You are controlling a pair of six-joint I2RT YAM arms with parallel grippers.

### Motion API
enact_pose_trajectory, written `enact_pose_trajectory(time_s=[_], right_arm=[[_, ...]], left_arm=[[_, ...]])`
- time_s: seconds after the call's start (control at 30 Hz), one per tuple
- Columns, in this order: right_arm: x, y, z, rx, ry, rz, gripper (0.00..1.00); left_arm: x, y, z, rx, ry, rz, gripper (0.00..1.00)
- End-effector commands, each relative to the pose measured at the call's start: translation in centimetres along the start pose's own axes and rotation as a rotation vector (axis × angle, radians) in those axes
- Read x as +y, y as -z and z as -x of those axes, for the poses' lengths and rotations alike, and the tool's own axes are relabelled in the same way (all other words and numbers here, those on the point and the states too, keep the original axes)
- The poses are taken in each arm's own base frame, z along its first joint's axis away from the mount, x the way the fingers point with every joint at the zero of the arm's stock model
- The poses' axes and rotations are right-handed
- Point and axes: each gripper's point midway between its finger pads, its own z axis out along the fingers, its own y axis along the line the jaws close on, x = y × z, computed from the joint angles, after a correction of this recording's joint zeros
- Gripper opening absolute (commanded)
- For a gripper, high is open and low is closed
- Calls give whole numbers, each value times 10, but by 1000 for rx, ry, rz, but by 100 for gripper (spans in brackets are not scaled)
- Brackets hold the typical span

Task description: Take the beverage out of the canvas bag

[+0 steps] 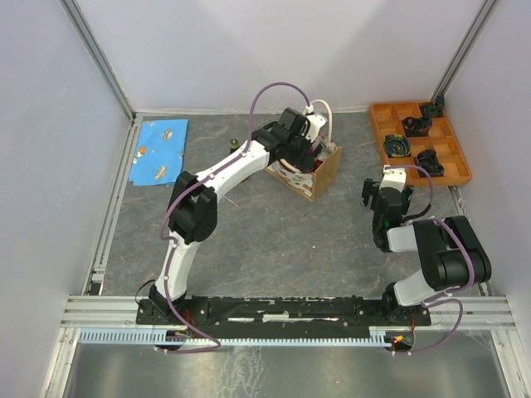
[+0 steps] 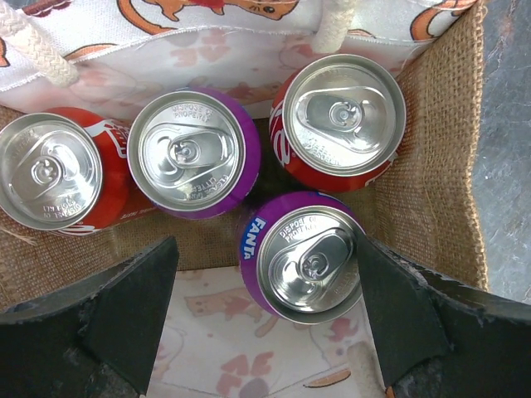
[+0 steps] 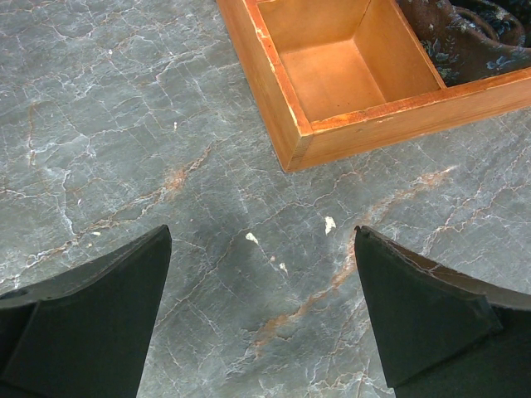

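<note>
The canvas bag [image 1: 325,172] stands at the back middle of the table, tan with white handles. The left wrist view looks straight down into it, past its burlap wall [image 2: 440,166]. Several beverage cans stand upright inside: a purple Fanta can [image 2: 309,259], a second purple can [image 2: 189,153] and two red cans [image 2: 344,116] [image 2: 50,170]. My left gripper [image 2: 265,249] [image 1: 303,145] is in the bag's mouth, open. The Fanta can sits between its fingers, against the right one, with a wide gap to the left finger. My right gripper [image 3: 262,232] [image 1: 377,192] hangs open over bare table.
An orange compartment tray [image 1: 377,124] with dark items stands at the back right; its corner [image 3: 282,108] lies just ahead of my right gripper. A blue printed cloth [image 1: 160,151] lies at the back left. A small object [image 1: 236,144] sits left of the bag.
</note>
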Motion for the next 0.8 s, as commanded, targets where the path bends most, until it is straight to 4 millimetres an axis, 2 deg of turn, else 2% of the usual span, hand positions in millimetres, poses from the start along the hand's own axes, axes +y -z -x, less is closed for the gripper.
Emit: enact_pose_trajectory(time_s=[0.0,0.33,0.57,0.67,0.77], right_arm=[[2,-5,25,-74,-34,-1,99],[2,-5,26,-76,-34,-1,99],[2,-5,25,-74,-34,-1,99],[2,-5,25,-74,-34,0,99],[2,-5,26,-74,-33,-1,99]], left_arm=[[-14,-2,4,-4,20,-25,94],[-6,24,41,-97,-3,10,94],[-15,44,65,-154,4,-42,94],[-16,48,70,-168,7,-46,94],[-14,44,64,-150,9,-35,94]])
